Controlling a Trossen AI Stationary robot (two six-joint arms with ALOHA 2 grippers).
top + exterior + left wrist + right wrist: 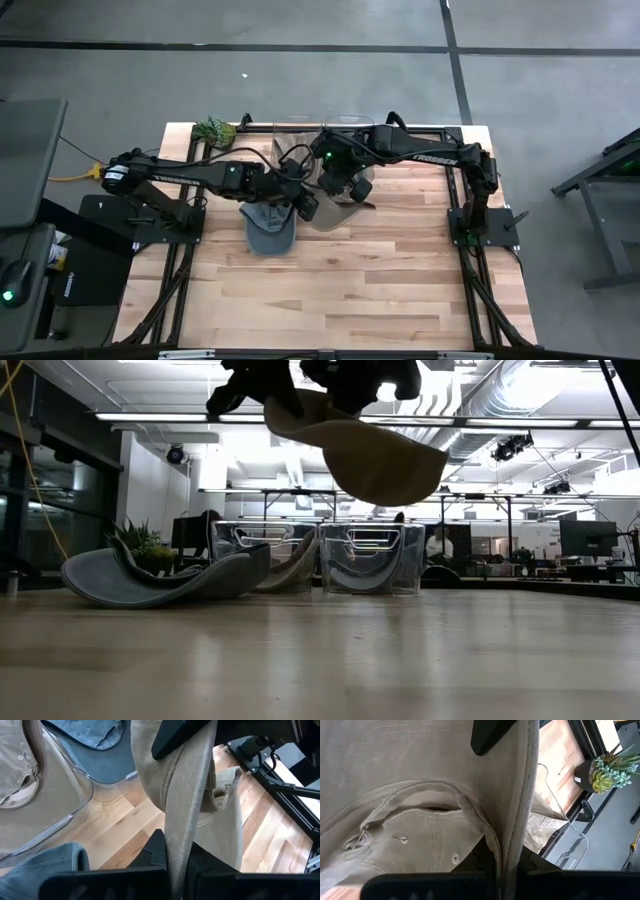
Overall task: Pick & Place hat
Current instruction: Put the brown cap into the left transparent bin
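A beige hat (372, 452) hangs in the air over the middle of the table, between my two grippers. My left gripper (308, 207) is shut on it from the table's left side. My right gripper (352, 193) is shut on it from the right. In the low view the beige hat's brim (405, 472) slopes downward, well above the tabletop. A grey-blue hat (268, 228) lies on the wood just below and left of the held hat, resting on its brim and crown edge (160, 582). My left gripper pinches the beige hat's edge (176, 851) between its two fingers, slanting down from the table's left. The fabric runs as a band from these fingers toward the other gripper, and the hat is lifted clear of the table. My right gripper pinches the beige hat's rim (509, 851) between its two fingers, slanting down from the table's right. The hat's inside and its back opening (427, 810) face this wrist camera. The hat is clear of the table.
Two clear bins (295, 130) (350, 125) stand at the table's far edge, with hats inside them (100, 732) (15, 760). A small green plant (215, 130) sits at the far left corner. The near half of the table (330, 300) is bare wood.
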